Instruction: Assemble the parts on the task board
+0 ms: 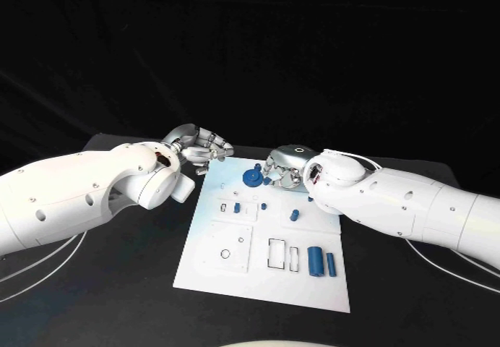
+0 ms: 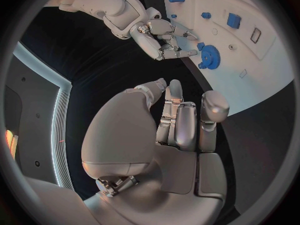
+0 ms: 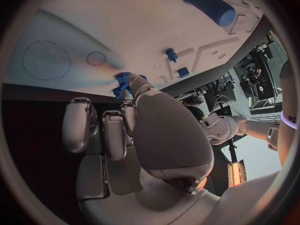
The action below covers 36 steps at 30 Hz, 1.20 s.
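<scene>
The white task board (image 1: 235, 253) lies in the middle of the black table. A blue gear (image 1: 252, 176) sits near its far edge. My right hand (image 1: 281, 168) is right beside it and reaches its fingertips to a small blue piece next to the gear; the left wrist view shows those fingers (image 2: 177, 52) close to the gear (image 2: 208, 56). My left hand (image 1: 203, 150) hovers at the board's far left corner with its fingers (image 2: 177, 120) curled in together, holding nothing. Two blue cylinders (image 1: 322, 260) lie at the board's near right.
Small blue pieces (image 1: 238, 207) (image 1: 295, 214) stand in the board's middle. Rectangular slots (image 1: 276, 254) and a round hole (image 1: 226, 254) are in its near half. Both white forearms (image 1: 94, 195) (image 1: 406, 206) flank the board over the black table (image 1: 115, 303).
</scene>
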### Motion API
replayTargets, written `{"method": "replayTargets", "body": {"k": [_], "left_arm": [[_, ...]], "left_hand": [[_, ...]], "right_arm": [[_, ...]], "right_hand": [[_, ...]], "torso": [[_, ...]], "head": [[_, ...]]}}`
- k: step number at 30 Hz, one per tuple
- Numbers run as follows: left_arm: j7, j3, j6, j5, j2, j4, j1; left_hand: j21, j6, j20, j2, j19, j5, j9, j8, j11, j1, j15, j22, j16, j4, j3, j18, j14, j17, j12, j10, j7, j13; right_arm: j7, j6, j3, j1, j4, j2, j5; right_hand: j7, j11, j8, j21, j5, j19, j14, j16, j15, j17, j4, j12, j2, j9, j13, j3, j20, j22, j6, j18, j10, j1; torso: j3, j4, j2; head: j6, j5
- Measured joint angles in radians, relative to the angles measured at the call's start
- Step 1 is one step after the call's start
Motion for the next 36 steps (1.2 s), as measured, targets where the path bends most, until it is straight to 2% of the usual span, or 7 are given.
{"method": "replayTargets", "body": {"k": [9, 21, 23, 36], "left_arm": [[0.001, 0.000, -0.001, 0.003, -0.002, 0.003, 0.000], [0.001, 0.000, -0.001, 0.004, -0.004, 0.003, 0.000], [0.000, 0.000, -0.001, 0.004, -0.004, 0.003, 0.000], [-0.002, 0.000, -0.001, 0.005, -0.003, -0.002, 0.000]], "left_hand": [[0.000, 0.000, 0.000, 0.000, 0.000, 0.000, 0.000, 0.000, 0.000, 0.000, 0.000, 0.000, 0.000, 0.000, 0.000, 0.000, 0.000, 0.000, 0.000, 0.000, 0.000, -0.001], [0.000, 0.000, 0.000, 0.000, 0.000, 0.000, -0.002, 0.000, 0.000, 0.000, 0.000, 0.000, 0.000, 0.000, 0.000, 0.000, 0.000, -0.001, -0.004, 0.000, 0.000, -0.003], [0.000, 0.000, 0.000, 0.000, 0.000, 0.000, -0.002, 0.000, 0.000, 0.000, 0.000, 0.000, 0.000, 0.000, 0.000, 0.000, 0.000, -0.001, -0.004, 0.000, 0.000, -0.003], [0.000, 0.000, 0.000, 0.000, 0.000, 0.000, -0.003, 0.000, 0.000, 0.000, 0.000, -0.001, 0.000, 0.000, 0.000, 0.000, 0.000, -0.001, -0.004, 0.000, 0.000, -0.006]], "right_arm": [[0.000, 0.011, -0.001, -0.004, -0.012, 0.007, -0.005], [-0.002, 0.033, -0.002, -0.007, -0.017, 0.010, -0.008], [-0.002, 0.036, -0.002, -0.007, -0.017, 0.010, -0.009], [-0.006, 0.025, -0.002, -0.009, -0.004, 0.000, -0.011]], "right_hand": [[0.000, -0.003, -0.004, 0.000, 0.000, 0.000, 0.000, 0.000, 0.000, 0.000, 0.000, 0.000, -0.004, -0.001, -0.001, 0.005, 0.000, 0.000, 0.000, 0.000, 0.003, -0.004], [-0.009, -0.005, -0.004, 0.000, 0.000, 0.000, 0.000, 0.000, 0.000, 0.000, -0.003, 0.000, -0.005, -0.003, -0.001, 0.016, 0.000, 0.000, 0.009, 0.000, 0.005, -0.005], [-0.005, -0.005, -0.004, 0.000, 0.000, 0.000, 0.000, 0.000, 0.000, 0.000, -0.004, 0.000, -0.009, -0.003, -0.001, 0.018, 0.000, 0.000, 0.013, 0.000, 0.005, -0.009], [-0.018, -0.014, 0.008, 0.020, 0.000, 0.009, 0.000, 0.000, -0.007, 0.000, -0.018, 0.015, -0.014, 0.001, 0.009, 0.043, -0.009, 0.000, 0.083, 0.000, 0.014, -0.034]], "torso": [[0.0000, -0.0003, 0.000], [-0.0002, -0.0014, 0.000], [-0.0001, -0.0014, 0.000], [-0.0002, -0.0022, 0.000]], "head": [[-0.001, 0.001], [-0.002, 0.003], [-0.002, 0.003], [-0.003, 0.002]]}}
